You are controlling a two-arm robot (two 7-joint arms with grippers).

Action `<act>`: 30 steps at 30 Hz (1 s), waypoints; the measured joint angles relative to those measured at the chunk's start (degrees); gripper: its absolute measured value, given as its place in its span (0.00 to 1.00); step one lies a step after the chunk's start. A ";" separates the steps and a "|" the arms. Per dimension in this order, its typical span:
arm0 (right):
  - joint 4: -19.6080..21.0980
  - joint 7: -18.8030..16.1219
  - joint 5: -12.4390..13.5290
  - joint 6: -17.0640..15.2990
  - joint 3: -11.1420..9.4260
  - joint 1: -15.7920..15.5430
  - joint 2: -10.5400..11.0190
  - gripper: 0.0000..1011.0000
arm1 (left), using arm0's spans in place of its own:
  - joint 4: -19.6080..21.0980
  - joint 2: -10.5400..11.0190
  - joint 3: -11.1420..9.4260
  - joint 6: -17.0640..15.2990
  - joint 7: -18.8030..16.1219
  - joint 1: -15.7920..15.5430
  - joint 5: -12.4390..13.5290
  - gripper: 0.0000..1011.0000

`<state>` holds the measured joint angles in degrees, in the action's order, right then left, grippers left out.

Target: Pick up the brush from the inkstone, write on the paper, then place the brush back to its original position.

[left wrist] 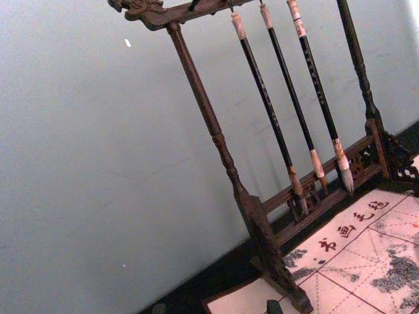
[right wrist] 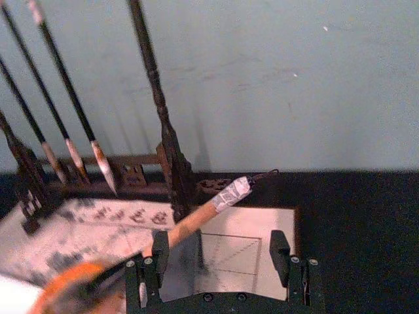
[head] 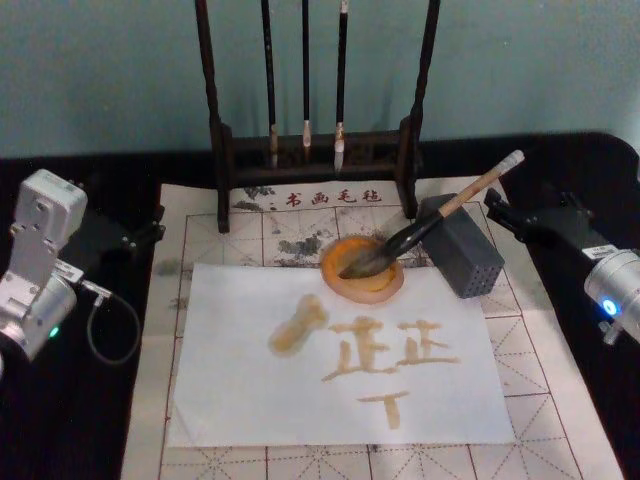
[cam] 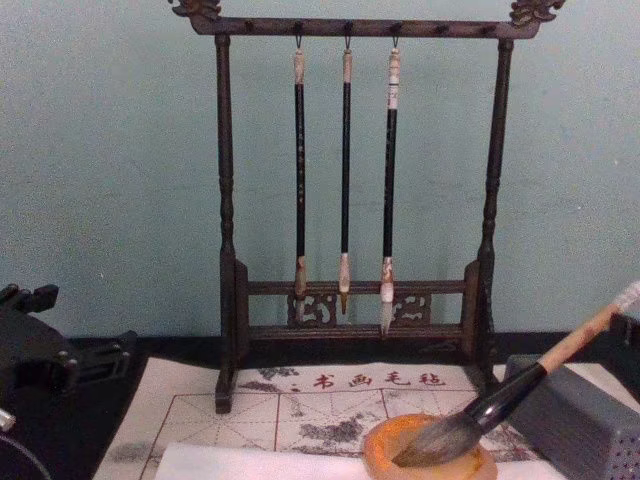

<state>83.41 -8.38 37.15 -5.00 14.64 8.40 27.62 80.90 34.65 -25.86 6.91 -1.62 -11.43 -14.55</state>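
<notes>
right gripper [right wrist: 219,252] wide open, empty, beside the brush [head: 455,205] handle.
brush lies in the inkstone [head: 372,292], paper [head: 250,400] written; i judge it not yet picked up, next i move in and close on the handle. left gripper [head: 140,232] parked.

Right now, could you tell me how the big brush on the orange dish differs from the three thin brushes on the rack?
The big brush lies slanted, bristles in the orange dish; the three thin brushes hang upright from the rack. The big brush has a thick tan handle; the thin brushes have slim dark ones. The big brush's bristles are bushy and grey-brown; the thin brushes' are small and pale. All point bristles down.
</notes>
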 joint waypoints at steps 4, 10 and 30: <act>-0.37 -0.05 4.33 -2.31 -2.42 -0.02 -2.84 0.99 | 0.00 0.00 0.00 0.00 0.00 0.00 0.00 0.99; -1.26 0.64 11.00 -6.23 -5.79 0.53 -7.00 0.99 | 0.00 0.00 0.00 0.00 0.00 0.00 0.00 0.99; -4.59 4.61 25.21 -15.38 -7.54 5.06 -11.15 0.99 | 0.00 0.00 0.00 0.00 0.00 0.00 0.00 0.99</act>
<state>78.82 -3.76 62.37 -20.38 7.11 13.46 16.48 80.90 34.64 -25.86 6.91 -1.62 -11.43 -14.55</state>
